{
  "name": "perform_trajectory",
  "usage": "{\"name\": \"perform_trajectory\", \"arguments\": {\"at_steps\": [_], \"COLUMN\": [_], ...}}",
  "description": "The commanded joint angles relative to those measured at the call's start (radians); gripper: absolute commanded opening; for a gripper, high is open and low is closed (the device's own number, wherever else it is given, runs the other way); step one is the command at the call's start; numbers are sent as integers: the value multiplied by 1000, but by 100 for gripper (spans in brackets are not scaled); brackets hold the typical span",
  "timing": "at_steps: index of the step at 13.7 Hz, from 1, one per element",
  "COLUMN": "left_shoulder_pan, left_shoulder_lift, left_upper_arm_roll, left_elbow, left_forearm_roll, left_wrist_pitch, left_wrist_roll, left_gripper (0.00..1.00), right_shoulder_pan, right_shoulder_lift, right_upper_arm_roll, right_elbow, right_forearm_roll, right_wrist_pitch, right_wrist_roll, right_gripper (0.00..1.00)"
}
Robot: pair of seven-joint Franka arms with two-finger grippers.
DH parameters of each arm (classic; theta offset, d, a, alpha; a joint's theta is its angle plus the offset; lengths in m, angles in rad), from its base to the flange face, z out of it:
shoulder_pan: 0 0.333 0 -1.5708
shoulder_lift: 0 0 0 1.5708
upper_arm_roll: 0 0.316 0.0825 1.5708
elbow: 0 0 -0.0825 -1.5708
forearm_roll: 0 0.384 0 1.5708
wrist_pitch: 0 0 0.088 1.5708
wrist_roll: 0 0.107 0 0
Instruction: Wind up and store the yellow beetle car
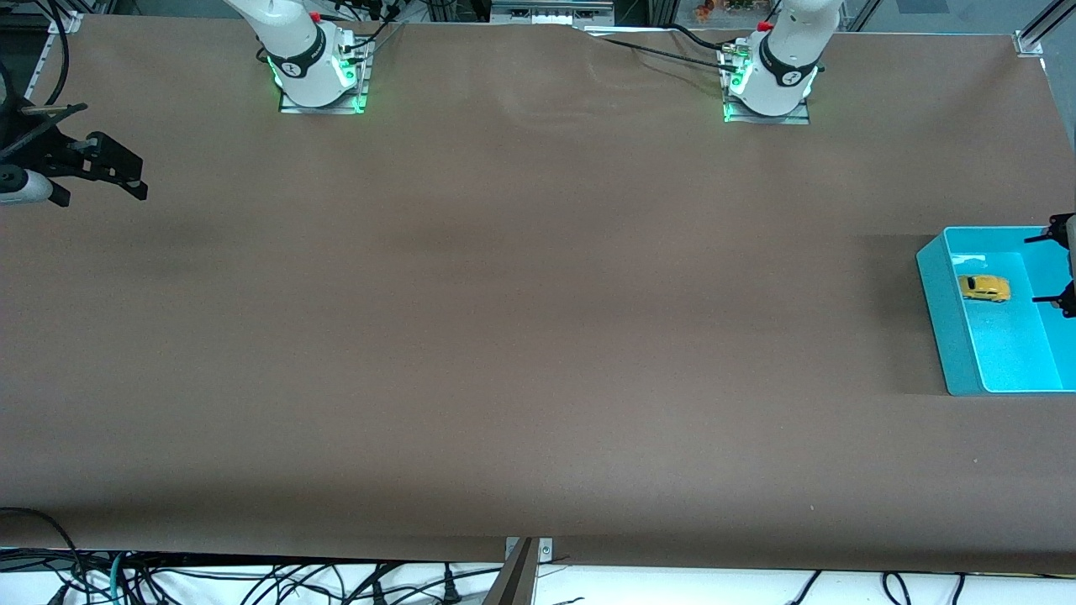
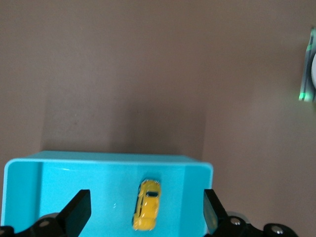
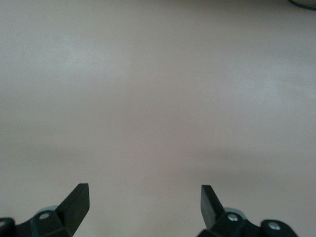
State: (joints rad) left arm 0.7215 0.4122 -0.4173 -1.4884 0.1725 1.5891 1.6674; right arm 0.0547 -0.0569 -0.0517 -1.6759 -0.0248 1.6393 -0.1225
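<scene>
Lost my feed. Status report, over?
Left gripper open over teal bin. Yellow beetle car lying inside bin, released. Right gripper open, waiting. No obstructions.

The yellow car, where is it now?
The yellow car lies inside the blue bin at the left arm's end of the table, with the open left gripper above the bin.

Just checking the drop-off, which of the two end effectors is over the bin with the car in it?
The left end effector: it hangs open over the turquoise bin holding the yellow beetle car. The right end effector waits open over bare table at the right arm's end.
</scene>
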Motion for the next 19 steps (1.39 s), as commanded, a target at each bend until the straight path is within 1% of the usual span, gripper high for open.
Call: {"name": "perform_trajectory", "arguments": {"at_steps": [1, 3, 5, 6, 8, 11, 13, 14, 15, 16, 17, 19], "left_shoulder_pan": [4, 4, -2, -52, -184, -331, -430, -465, -506, -558, -603, -613], "left_shoulder_lift": [2, -1, -27, -70, -113, -193, -242, -259, -285, -315, -352, -417], "left_upper_arm_roll": [-95, -184, -247, -245, -169, -71, 10, 64, 131, 217, 280, 296], "left_elbow": [52, 75, 79, 65, 79, 68, 63, 59, 36, 2, -53, -178], "left_forearm_roll": [-16, -16, -18, -18, -21, -54, -93, -141, -186, -197, -196, -197], "left_wrist_pitch": [-95, -127, -143, -147, -188, -189, -184, -184, -167, -122, -57, 30], "left_wrist_roll": [-234, -418, -579, -678, -849, -1114, -1330, -1424, -1489, -1527, -1546, -1607], "left_gripper": [100, 100, 100, 100, 100, 100, 100, 100, 100, 100, 100, 100], "right_shoulder_pan": [2, 2, 2, 2, 2, 2, 2, 1, 1, 1, 1, 1], "right_shoulder_lift": [8, 8, 8, 9, 11, 11, 11, 11, 11, 11, 11, 11], "right_upper_arm_roll": [-1, -1, 1, 0, -1, -1, -1, -1, -1, -1, -1, -1], "right_elbow": [22, 22, 22, 22, 24, 22, 22, 22, 22, 24, 22, 22], "right_forearm_roll": [-14, -12, -14, -12, -9, -9, -7, -7, -7, -9, -7, -9], "right_wrist_pitch": [-18, -15, -15, -16, -15, -16, -15, -15, -13, -13, -13, -12], "right_wrist_roll": [6, 7, 7, 9, 11, 11, 9, 4, 4, 6, 4, 4], "right_gripper": [100, 100, 100, 100, 100, 100, 100, 100, 100, 100, 100, 100]}}
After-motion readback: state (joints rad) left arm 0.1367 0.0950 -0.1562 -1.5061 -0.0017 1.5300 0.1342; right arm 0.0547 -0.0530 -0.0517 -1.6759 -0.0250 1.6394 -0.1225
